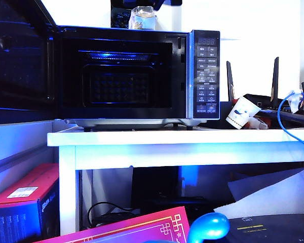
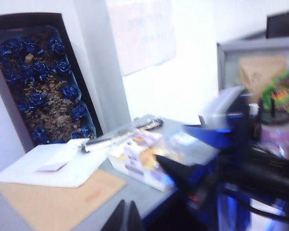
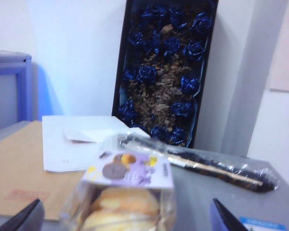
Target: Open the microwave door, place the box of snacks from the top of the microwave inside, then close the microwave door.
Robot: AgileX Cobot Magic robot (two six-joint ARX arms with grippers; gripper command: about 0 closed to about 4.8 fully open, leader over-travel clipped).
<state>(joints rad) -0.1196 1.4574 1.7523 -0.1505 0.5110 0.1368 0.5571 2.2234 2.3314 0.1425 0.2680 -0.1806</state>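
Observation:
The microwave (image 1: 142,76) stands on a white table (image 1: 142,137), and the microwave door (image 1: 20,61) is swung wide open to the left, showing the dark cavity. The box of snacks (image 1: 143,19), a clear tub with pale yellow contents, sits on top of the microwave. My right gripper (image 3: 125,207) is open up there, its fingertips (image 3: 29,214) standing either side of the box of snacks (image 3: 120,202) with a gap on each side. My left gripper (image 2: 126,214) is shut and empty, hovering over the microwave's top a little short of the box of snacks (image 2: 144,161). That view is blurred.
A dark box of blue roses (image 3: 166,67) leans on the wall behind the snacks. White paper (image 3: 82,139), a brown envelope (image 3: 14,173) and a wrapped pen (image 3: 216,171) also lie on the microwave's top. A white paper cup (image 1: 241,112) and router antennas (image 1: 275,76) stand right of the microwave.

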